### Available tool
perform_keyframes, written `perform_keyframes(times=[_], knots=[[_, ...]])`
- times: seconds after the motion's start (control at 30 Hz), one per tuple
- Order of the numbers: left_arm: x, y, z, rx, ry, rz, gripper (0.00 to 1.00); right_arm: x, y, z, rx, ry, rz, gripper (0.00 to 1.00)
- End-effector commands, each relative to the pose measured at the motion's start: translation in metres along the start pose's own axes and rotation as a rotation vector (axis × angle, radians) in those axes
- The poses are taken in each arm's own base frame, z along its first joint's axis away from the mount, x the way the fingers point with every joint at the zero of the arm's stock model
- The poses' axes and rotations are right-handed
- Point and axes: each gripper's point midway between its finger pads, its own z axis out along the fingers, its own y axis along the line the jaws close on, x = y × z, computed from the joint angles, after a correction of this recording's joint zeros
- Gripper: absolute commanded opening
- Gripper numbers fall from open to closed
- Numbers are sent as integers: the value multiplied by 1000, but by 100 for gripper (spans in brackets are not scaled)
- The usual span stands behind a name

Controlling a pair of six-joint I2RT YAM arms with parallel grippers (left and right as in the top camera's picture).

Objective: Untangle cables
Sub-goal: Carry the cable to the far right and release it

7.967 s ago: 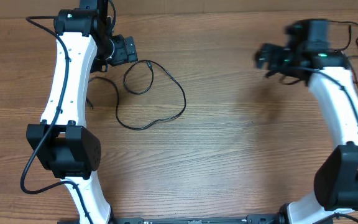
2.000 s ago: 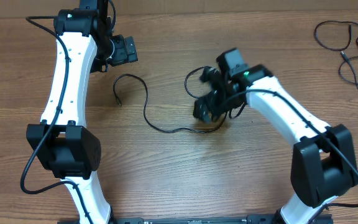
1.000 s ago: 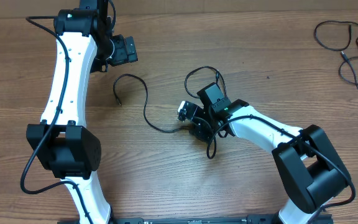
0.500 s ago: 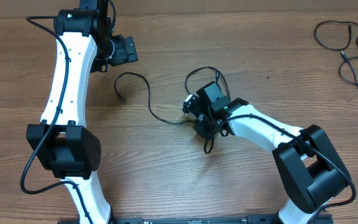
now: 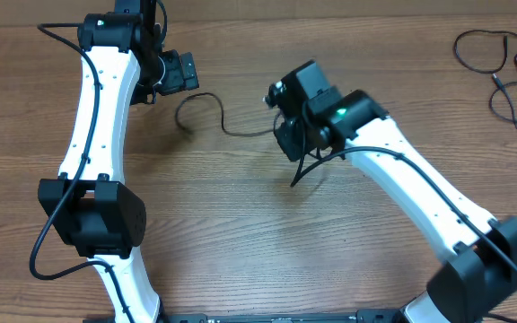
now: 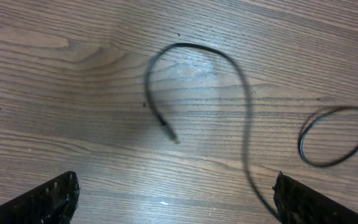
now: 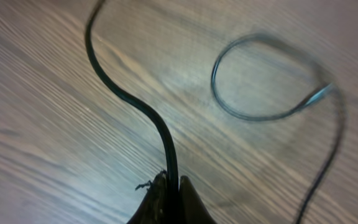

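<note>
right end effector (image 7: 169,185) clenched on the cable (image 7: 168,149), which curves away from its tips.

Wood-grain table (image 5: 240,260), light brown, bare planks

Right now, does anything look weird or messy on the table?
Nothing is broken or spilled. The only odd thing: the thin black cable is pinched in the right gripper, with a loose end off to the left.

— How do the cables (image 5: 240,133) look?
— Thin, black, limp, and partly lifted. 1 stretch arcs into a hook, its end (image 6: 169,133) free. Beside it curls a blurred loop (image 7: 214,81) with a silvery tip (image 7: 320,94).
</note>
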Motion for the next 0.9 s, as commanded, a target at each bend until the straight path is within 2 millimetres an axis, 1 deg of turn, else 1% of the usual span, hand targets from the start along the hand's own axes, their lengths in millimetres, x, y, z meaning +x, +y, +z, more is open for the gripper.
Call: perform_keyframes(times=[0.0, 0.03, 0.1, 0.13, 0.2, 0.27, 0.3, 0.33, 0.43, 0.57, 0.6, 0.63, 0.67, 0.87], knots=[[-4, -6, -10, 15, -28, -5, 100, -25, -10, -51, 65, -124, 114, 4], [-3, -6, -10, 14, -28, -5, 100, -27, -17, -59, 102, -141, 144, 4], [-3, -6, -10, 14, -28, -5, 100, -27, -41, -76, 216, -181, 236, 4], [-3, -6, -10, 14, -28, -5, 100, -25, -58, -86, 289, -204, 306, 4], [-3, -6, -10, 14, -28, -5, 99, -18, -80, -98, 355, -222, 404, 4], [-3, -6, -10, 14, -28, -5, 100, -9, -98, -105, 380, -222, 491, 4], [-3, -6, -10, 14, -28, -5, 100, -1, -112, -109, 397, -217, 566, 4], [-4, -6, -10, 15, -28, -5, 100, 4, -120, -111, 406, -212, 609, 4], [-3, -6, -10, 14, -28, -5, 100, 29, -153, -116, 423, -175, 779, 4], [-3, -6, -10, 14, -28, -5, 100, 60, -188, -123, 404, -130, 941, 4], [-3, -6, -10, 14, -28, -5, 100, 66, -194, -125, 405, -122, 966, 4], [-4, -6, -10, 15, -28, -5, 100, 78, -204, -129, 413, -106, 1010, 4], [-3, -6, -10, 14, -28, -5, 100, 82, -207, -130, 416, -100, 1025, 4], [-3, -6, -10, 14, -28, -5, 100, 142, -239, -148, 477, 2, 1206, 4]])
